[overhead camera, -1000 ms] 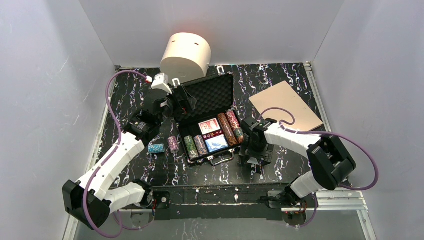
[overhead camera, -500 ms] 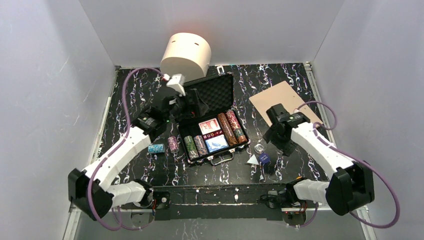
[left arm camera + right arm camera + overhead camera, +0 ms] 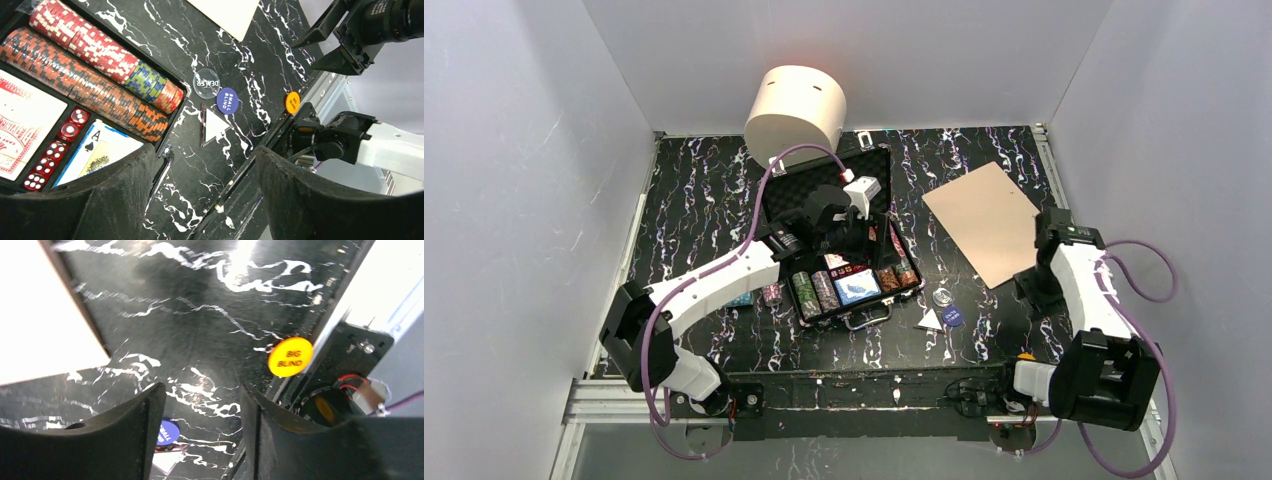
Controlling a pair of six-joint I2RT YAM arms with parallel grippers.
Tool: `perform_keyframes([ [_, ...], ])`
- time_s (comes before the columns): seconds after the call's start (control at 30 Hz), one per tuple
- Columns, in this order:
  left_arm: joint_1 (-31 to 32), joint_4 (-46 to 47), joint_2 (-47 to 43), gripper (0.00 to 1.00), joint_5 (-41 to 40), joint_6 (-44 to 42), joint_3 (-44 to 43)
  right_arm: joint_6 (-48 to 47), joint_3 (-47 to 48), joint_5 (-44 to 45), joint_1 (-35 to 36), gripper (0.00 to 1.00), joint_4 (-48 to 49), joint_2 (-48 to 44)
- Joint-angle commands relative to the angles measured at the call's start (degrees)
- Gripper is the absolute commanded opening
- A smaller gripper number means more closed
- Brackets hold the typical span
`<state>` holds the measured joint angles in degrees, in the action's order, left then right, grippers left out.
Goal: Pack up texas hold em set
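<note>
The black briefcase lies open mid-table, lid up at the back. Its tray holds striped chip rows, card decks and red dice. My left gripper hovers over the tray, open and empty, as its wrist view shows. Two loose chip stacks lie left of the case, partly hidden by the left arm. The yellow button lies at the table's front edge. My right gripper is open and empty above the table, just behind that yellow button.
A clear dealer button, a blue small-blind button and a white triangle piece lie right of the case. The tan board lies at the right, the cream cylinder behind the case.
My left arm swung right from the lid's left side to above the tray. My right arm drew back to the right, away from the small buttons.
</note>
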<state>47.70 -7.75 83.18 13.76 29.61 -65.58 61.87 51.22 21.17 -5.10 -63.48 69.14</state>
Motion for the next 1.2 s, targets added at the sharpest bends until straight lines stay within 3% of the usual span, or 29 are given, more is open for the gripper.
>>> perform_keyframes([
  [0.0,0.9,0.6,-1.6,0.71,1.8,-1.3,-2.7,5.8,-0.6,4.1,-5.9,0.58,-6.8,-2.2],
  [0.1,1.0,0.7,-2.3,0.73,1.0,-2.1,-2.2,9.3,-2.7,7.3,-8.4,0.46,-7.9,-3.1],
  [0.17,1.0,0.6,-2.5,0.74,0.6,-2.8,-1.9,11.7,-3.8,9.0,-10.2,0.43,-9.8,-2.1],
  [0.33,1.0,1.1,-1.6,0.76,1.1,-3.5,-1.3,13.4,-3.1,11.4,-12.4,0.45,-11.3,1.3],
  [0.5,2.0,3.0,2.7,0.79,3.6,-3.3,-2.6,4.7,-0.2,11.3,-12.4,0.55,-8.2,1.6],
  [0.77,9.2,10.4,14.4,0.75,7.0,-0.5,-9.2,-10.7,0.1,1.2,-12.4,0.6,-1.3,-8.0],
  [0.93,13.3,17.8,20.7,0.64,9.4,4.1,-10.7,-15.8,6.7,-3.3,-12.4,0.61,-1.3,-9.7],
  [1.17,17.4,20.8,32.3,0.58,8.3,7.2,-17.3,-20.7,15.7,-15.4,-12.1,0.61,2.6,-9.7],
])
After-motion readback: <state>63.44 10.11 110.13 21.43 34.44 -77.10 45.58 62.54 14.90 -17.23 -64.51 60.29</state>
